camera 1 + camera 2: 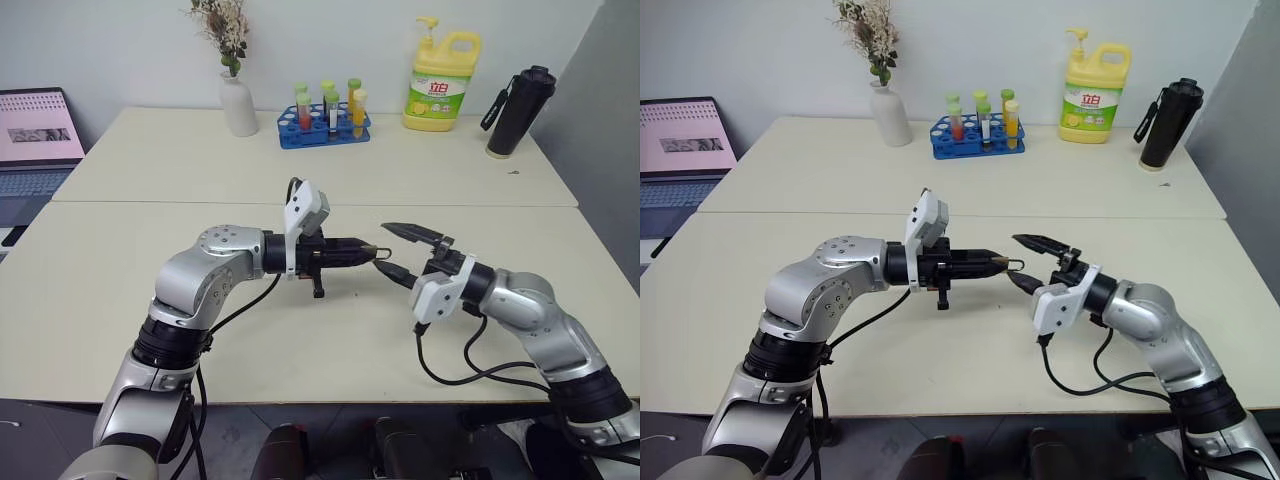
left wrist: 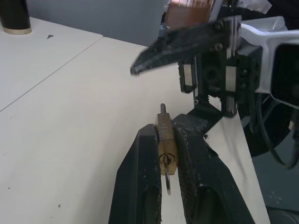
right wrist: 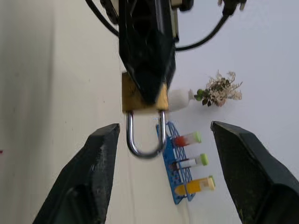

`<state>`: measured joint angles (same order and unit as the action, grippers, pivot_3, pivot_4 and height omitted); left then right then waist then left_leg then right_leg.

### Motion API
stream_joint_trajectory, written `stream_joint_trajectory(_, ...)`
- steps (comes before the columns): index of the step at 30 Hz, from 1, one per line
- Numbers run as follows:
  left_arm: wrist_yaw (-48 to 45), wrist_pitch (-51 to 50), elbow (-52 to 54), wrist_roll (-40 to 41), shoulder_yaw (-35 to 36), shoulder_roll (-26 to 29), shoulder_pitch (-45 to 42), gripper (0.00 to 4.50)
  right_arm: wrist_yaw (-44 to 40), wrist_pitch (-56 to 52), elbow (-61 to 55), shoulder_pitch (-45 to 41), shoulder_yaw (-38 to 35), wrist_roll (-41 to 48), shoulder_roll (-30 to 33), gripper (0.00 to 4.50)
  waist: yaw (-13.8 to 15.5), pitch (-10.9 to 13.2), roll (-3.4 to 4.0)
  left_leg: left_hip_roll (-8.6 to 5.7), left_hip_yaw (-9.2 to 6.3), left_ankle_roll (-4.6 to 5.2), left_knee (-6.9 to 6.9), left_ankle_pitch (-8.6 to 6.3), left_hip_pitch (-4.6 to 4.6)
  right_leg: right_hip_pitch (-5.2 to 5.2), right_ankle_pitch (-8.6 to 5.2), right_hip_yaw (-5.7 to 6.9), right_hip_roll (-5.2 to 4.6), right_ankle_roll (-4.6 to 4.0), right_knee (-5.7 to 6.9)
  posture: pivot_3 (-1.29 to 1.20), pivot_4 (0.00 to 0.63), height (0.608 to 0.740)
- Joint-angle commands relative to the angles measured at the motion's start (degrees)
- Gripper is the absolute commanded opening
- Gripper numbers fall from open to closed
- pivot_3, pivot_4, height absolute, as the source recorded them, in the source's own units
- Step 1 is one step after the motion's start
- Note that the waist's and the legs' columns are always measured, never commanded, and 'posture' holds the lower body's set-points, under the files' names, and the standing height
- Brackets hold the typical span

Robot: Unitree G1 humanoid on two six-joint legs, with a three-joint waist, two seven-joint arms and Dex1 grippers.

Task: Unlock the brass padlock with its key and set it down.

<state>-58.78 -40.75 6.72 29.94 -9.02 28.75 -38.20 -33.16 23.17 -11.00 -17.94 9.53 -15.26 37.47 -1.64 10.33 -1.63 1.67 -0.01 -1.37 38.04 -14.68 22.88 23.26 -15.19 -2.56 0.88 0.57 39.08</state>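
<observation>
My left gripper (image 1: pixel 362 250) points to the right, held above the table and shut on the brass padlock (image 2: pixel 166 140). The lock's golden body is pinched between the two black fingers. Its silver shackle (image 3: pixel 145 140) sticks out past the fingertips and looks closed. The key (image 2: pixel 167 161) sits in the keyhole on the end facing the left wrist, its thin ring hanging below. My right gripper (image 3: pixel 164 125) faces the left one, open, with one finger on each side of the shackle and touching nothing.
Along the table's (image 1: pixel 200 320) far side stand a white vase (image 1: pixel 238 100), a blue test-tube rack (image 1: pixel 324 118), a yellow detergent bottle (image 1: pixel 441 82) and a black flask (image 1: pixel 520 110). A laptop (image 1: pixel 35 135) sits at far left.
</observation>
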Motion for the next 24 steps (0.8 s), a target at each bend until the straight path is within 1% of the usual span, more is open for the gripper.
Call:
stream_joint_trajectory(1, -2.1, 3.1, -0.9, -0.8, 0.0, 0.4, -1.4, 0.15, -4.7, -5.4, -5.2, 2.4, -3.8, 8.9, 2.2, 3.04, 0.0, 0.0, 0.0, 0.01, 0.0, 0.0, 0.0, 0.0, 0.0, 0.0, 0.0, 0.0, 0.0, 0.0, 0.0, 0.0, 0.15, 0.74)
stream_joint_trajectory(4, -3.4, 4.2, -2.2, -1.3, -0.3, 0.2, -2.0, 0.15, -9.5, -12.1, -10.0, 5.7, -4.9, 16.8, 4.2, 3.04, 0.0, 0.0, 0.0, -0.01, 0.0, 0.01, 0.0, 0.0, 0.01, -0.01, -0.01, 0.0, 0.0, 0.02, 0.0, 0.0, 0.15, 0.74)
stream_joint_trajectory(5, -4.1, 4.8, -2.8, -1.4, -0.4, 0.1, -2.3, 0.15, -11.5, -16.0, -13.2, 7.1, -5.2, 21.0, 5.2, 2.88, 0.0, 0.0, 0.0, 0.01, -0.01, 0.01, 0.0, -0.01, 0.01, -0.01, -0.02, 0.01, 0.01, 0.04, -0.01, 0.0, 0.15, 0.74)
stream_joint_trajectory(7, -5.0, 5.5, -3.5, -1.6, -0.6, 0.0, -2.6, 0.15, -13.5, -20.5, -17.0, 8.4, -5.7, 25.6, 6.2, 2.53, 0.0, 0.0, 0.0, 0.0, -0.02, 0.01, 0.0, -0.01, 0.01, -0.01, -0.02, 0.01, 0.01, 0.04, 0.0, 0.0, 0.15, 0.74)
stream_joint_trajectory(10, -6.7, 5.9, -3.2, -1.2, -0.9, -0.2, -2.9, 0.15, -14.4, -29.7, -22.0, 6.8, -4.3, 31.3, 5.9, 1.5, -0.2, 0.0, 0.0, 0.02, -0.01, 0.01, 0.0, -0.01, -0.03, -0.02, -0.06, 0.01, 0.02, 0.11, 0.0, 0.0, 0.15, 0.74)
stream_joint_trajectory(14, -8.4, 6.5, -2.4, -1.6, -1.4, 0.1, -2.9, 0.15, -14.2, -34.1, -22.0, 4.4, -3.3, 32.5, 4.3, 0.04, -0.1, 0.0, 0.0, 0.0, -0.06, 0.01, 0.0, -0.01, -0.03, -0.03, -0.09, 0.04, 0.06, 0.16, 0.0, 0.0, 0.15, 0.74)
stream_joint_trajectory(24, -9.4, 5.2, 1.7, -0.2, -1.1, 1.5, -1.3, 0.15, -15.2, -34.7, -16.8, -1.6, -2.2, 30.4, 1.9, 0.0, -0.1, 0.0, 0.0, 0.01, -0.04, 0.01, 0.01, -0.01, 0.0, -0.02, -0.09, 0.02, 0.04, 0.16, -0.02, 0.0, 0.15, 0.74)
